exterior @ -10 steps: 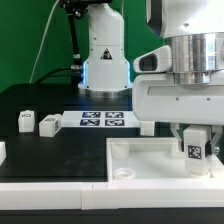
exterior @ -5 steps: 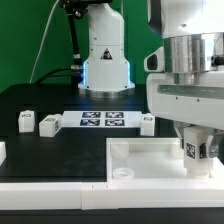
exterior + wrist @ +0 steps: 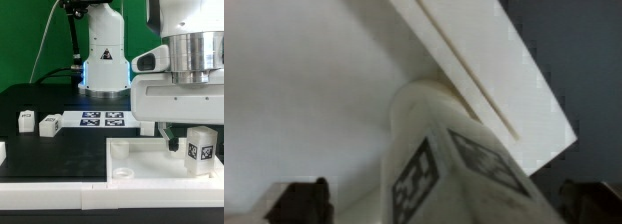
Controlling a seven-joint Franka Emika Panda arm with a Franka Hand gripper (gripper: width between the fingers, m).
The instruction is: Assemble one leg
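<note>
While the leg (image 3: pixel 202 150) stands in the tray (image 3: pixel 125 148), your gripper (image 3: pixel 441 203) looks released, jaws clear of it; seating step, likely needing a grip and twist next.

A marker board (image 3: pixel 103 120) bearing several black-and-white tags lies flat at the back of the black tabletop (image 3: pixel 60 150), before a green backdrop (image 3: pixel 22 45). Toward the exterior view's right sits a large white square panel (image 3: pixel 140 150) (image 3: pixel 313 80) with a raised rim and a round corner socket (image 3: pixel 123 172).
</note>
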